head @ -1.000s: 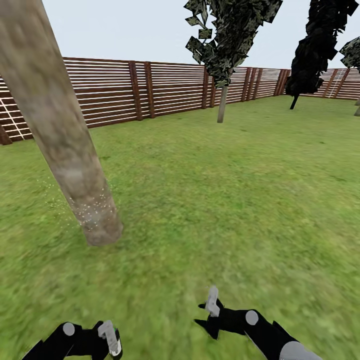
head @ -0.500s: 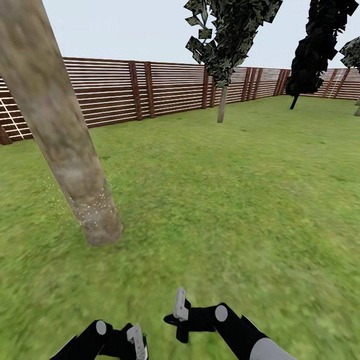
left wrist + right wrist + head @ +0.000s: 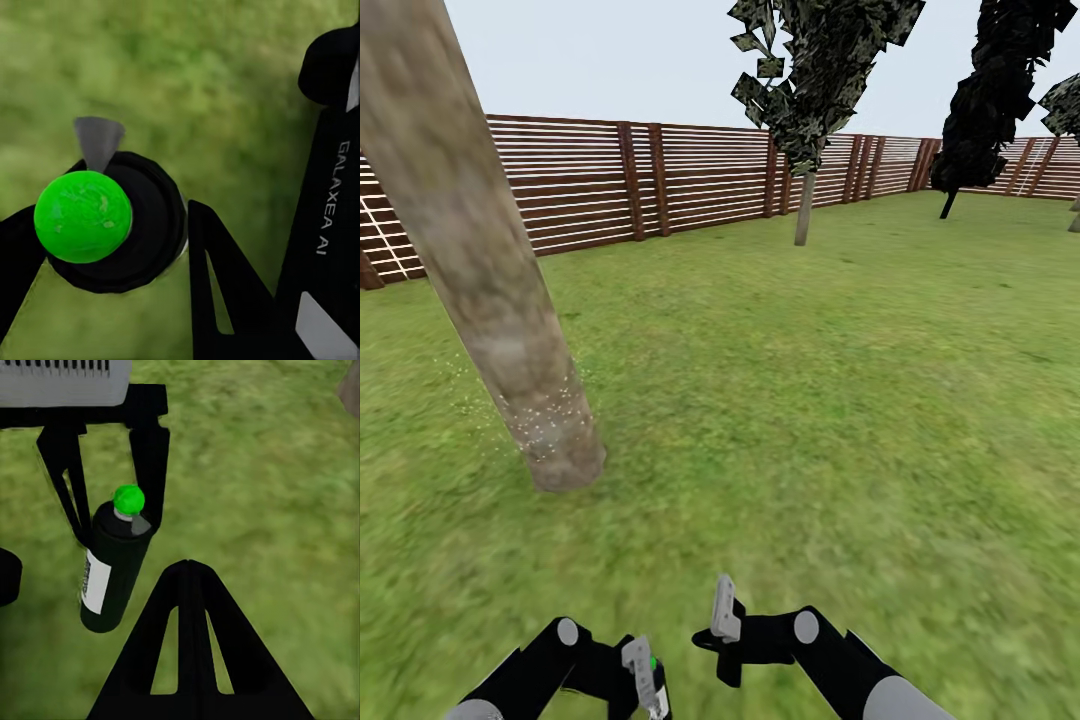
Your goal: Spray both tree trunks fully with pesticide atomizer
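Trunk of the thick pale grey-brown tree (image 3: 490,290), dusted with white specks low down, stands ahead and left of the left gripper (image 3: 645,685), which pinches the upright dark green-topped spray bottle (image 3: 112,566), nearer it than the pressed-together right gripper (image 3: 722,612).

Tree trunk (image 3: 490,300) blocks fwd-left, open lawn (image 3: 840,400) ahead/right, fence (image 3: 660,180) prob. far

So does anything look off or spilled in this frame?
Mildly. White pesticide specks dust only the base of the near tree trunk, some scattered on the grass left of it; the upper bark is bare. The atomizer, held in the left pincer, has a bright green top.
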Motion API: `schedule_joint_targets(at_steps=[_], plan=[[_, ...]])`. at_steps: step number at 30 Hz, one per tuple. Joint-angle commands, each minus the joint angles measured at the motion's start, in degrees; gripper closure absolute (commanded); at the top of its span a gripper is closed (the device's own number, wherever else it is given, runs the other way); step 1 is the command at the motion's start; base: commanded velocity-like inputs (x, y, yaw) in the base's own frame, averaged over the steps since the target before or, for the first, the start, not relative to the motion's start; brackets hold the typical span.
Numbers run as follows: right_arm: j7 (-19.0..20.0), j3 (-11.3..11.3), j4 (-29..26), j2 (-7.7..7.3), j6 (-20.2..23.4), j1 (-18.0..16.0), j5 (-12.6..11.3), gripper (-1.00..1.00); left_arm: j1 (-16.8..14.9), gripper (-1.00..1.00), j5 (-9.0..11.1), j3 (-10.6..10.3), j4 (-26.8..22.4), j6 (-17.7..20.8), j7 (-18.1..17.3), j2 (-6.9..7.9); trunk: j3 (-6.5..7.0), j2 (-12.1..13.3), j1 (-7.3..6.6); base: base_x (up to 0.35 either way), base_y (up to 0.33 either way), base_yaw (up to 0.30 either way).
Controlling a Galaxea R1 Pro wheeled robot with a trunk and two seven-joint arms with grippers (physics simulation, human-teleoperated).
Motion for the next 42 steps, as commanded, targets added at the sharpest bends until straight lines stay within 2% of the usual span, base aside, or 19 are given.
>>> schedule_joint_targets(at_steps=[1, 7, 10, 12, 15, 17, 26, 28, 33, 42], plan=[[-0.07, 0.00, -0.02, -0.04, -0.32, -0.03, 0.53, 1.00, -0.13, 1.00, -0.19, -0.11, -0.66, -0.28, -0.40, 0.02, -0.05, -0.02, -0.01, 0.000, 0.000, 0.000], [-0.09, 0.02, -0.02, -0.09, -0.37, -0.03, 0.53, 1.00, -0.21, 1.00, 0.12, 0.02, -1.12, -0.33, -0.68, -0.64, -0.05, -0.02, -0.01, 0.000, 0.000, 0.000], [-0.09, 0.00, -0.02, -0.14, -0.36, -0.03, 0.53, 1.00, -0.21, 1.00, 2.33, -0.10, -1.11, -0.54, -1.22, -0.61, -0.05, -0.02, -0.01, 0.000, 0.000, 0.000], [-0.09, 0.01, -0.02, -0.21, -0.35, -0.03, 0.53, 1.00, -0.21, 1.00, 2.77, -0.13, -1.13, -0.84, -1.98, -0.60, -0.05, -0.02, -0.01, 0.000, 0.000, 0.000], [-0.09, -0.01, -0.02, -0.32, -0.36, -0.03, 0.53, 1.00, -0.21, 1.00, 2.87, -0.14, -1.08, -4.10, -2.26, -0.72, -0.05, -0.02, -0.01, 0.000, 0.000, 0.000], [-0.09, -0.03, -0.02, -0.41, -0.34, -0.03, 0.53, 1.00, -0.21, 1.00, 2.88, -0.15, -1.11, -4.93, -2.30, -0.77, -0.05, -0.02, -0.01, 0.000, 0.000, 0.000], [-0.09, -0.07, -0.02, -0.44, -0.30, -0.03, 0.53, 1.00, -0.19, 1.00, 2.88, -0.08, -1.14, -5.20, -1.82, -1.52, -0.05, -0.02, -0.01, 0.000, 0.000, 0.000], [-0.09, -0.07, -0.02, -0.44, -0.32, -0.03, 0.53, 1.00, -0.13, 1.00, 2.88, -0.05, -1.14, -5.20, -1.55, -2.42, -0.05, -0.02, -0.01, 0.000, 0.000, 0.000], [-0.09, -0.07, -0.02, -0.44, -0.33, -0.03, 0.53, 1.00, -0.12, 1.00, 2.88, -0.02, -1.23, -5.20, -1.40, -3.35, -0.05, -0.02, -0.01, 0.000, 0.000, 0.000], [-0.09, -0.07, -0.02, -0.43, -0.32, -0.03, 0.53, 1.00, -0.13, 1.00, 3.15, 0.02, -1.23, -5.20, -0.11, -3.73, -0.05, -0.02, -0.01, 0.000, 0.000, 0.000]])
